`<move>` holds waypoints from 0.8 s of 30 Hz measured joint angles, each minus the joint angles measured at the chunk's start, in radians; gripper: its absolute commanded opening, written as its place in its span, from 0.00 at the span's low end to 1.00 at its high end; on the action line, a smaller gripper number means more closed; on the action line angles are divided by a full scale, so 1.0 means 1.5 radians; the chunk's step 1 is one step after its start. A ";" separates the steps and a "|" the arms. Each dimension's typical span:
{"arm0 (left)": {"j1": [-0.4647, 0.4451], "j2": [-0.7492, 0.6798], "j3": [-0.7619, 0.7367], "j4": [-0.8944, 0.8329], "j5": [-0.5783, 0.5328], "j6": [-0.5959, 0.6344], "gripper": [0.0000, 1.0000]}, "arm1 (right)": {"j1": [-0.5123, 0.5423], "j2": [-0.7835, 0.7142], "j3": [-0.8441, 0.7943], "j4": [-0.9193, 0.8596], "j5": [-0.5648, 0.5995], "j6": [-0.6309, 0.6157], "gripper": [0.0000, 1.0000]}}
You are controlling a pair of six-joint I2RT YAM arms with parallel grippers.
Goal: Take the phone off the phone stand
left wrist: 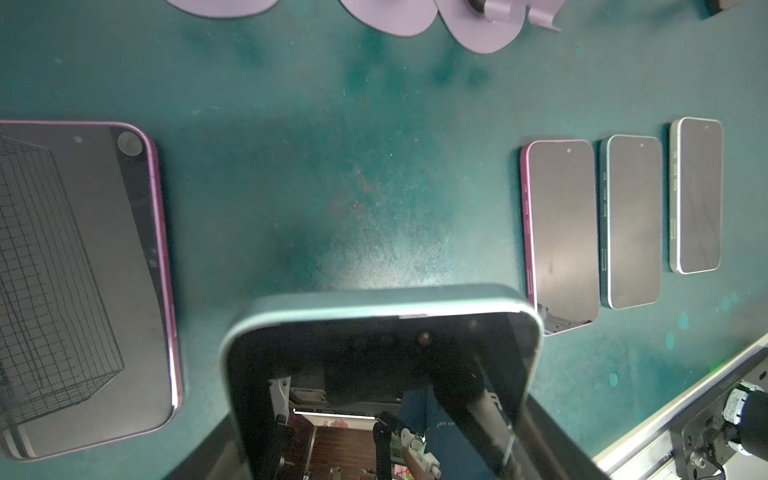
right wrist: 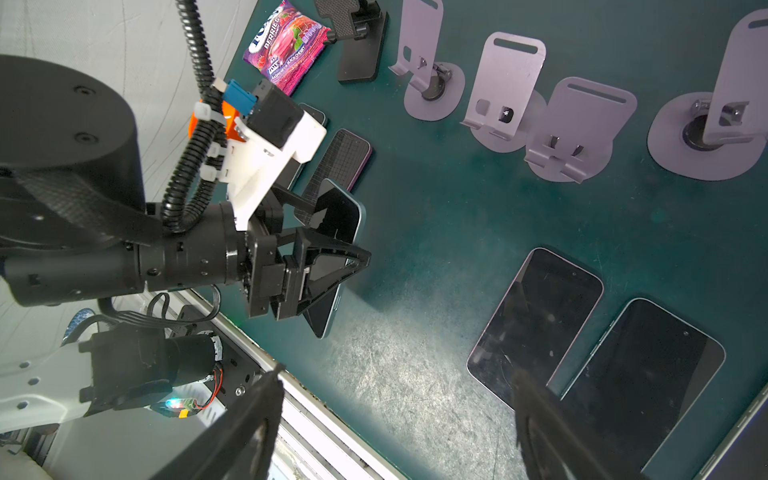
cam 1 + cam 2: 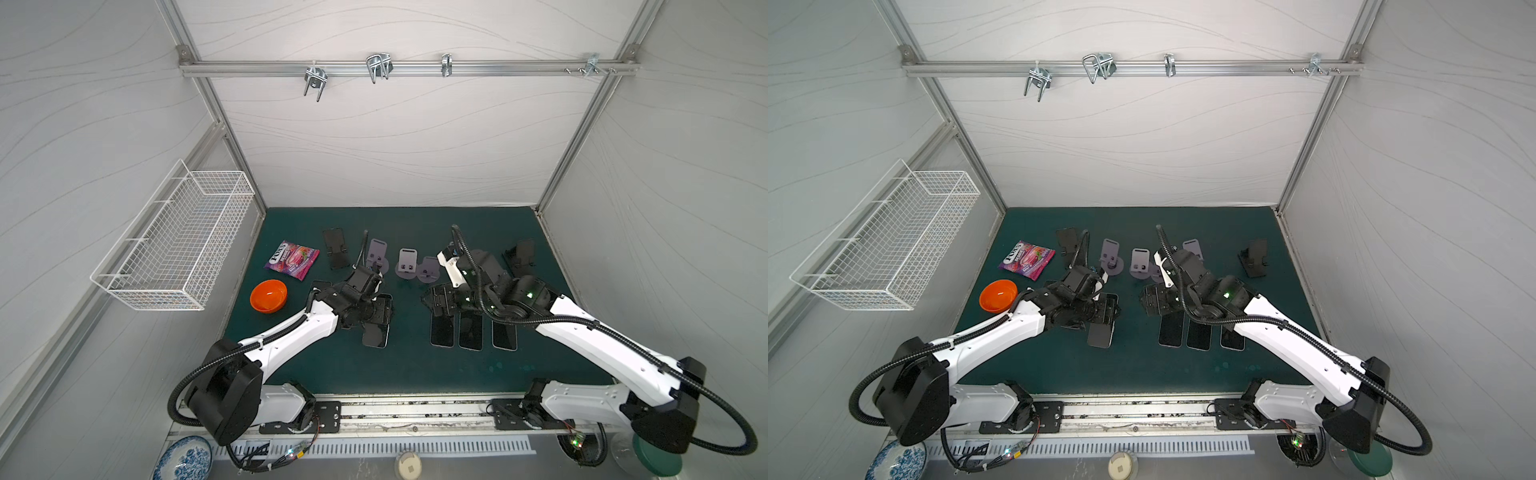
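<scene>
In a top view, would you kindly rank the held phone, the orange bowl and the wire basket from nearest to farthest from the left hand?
1. Held phone: teal-edged, in the left hand.
2. Orange bowl: left on the mat.
3. Wire basket: on the left wall.

The phone [image 2: 338, 210] (teal-edged, with a dark glossy screen) was held tilted over the green mat [image 2: 436, 249], well apart from the stands. The lilac stands [image 2: 503, 91] stood upright in a row behind it, their round bases flat on the mat.
</scene>
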 measured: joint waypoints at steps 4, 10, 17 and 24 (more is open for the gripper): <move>-0.001 0.021 0.007 0.000 0.003 -0.003 0.64 | 0.000 0.005 0.003 -0.002 0.000 -0.001 0.87; -0.007 0.049 0.026 0.000 0.004 -0.007 0.63 | 0.000 0.009 0.008 -0.004 0.000 -0.003 0.87; -0.011 0.065 0.029 -0.001 0.006 -0.009 0.63 | 0.000 0.009 0.008 -0.010 0.001 -0.002 0.87; -0.016 0.082 0.037 -0.001 0.004 -0.010 0.64 | 0.000 0.001 0.001 -0.011 0.008 0.000 0.88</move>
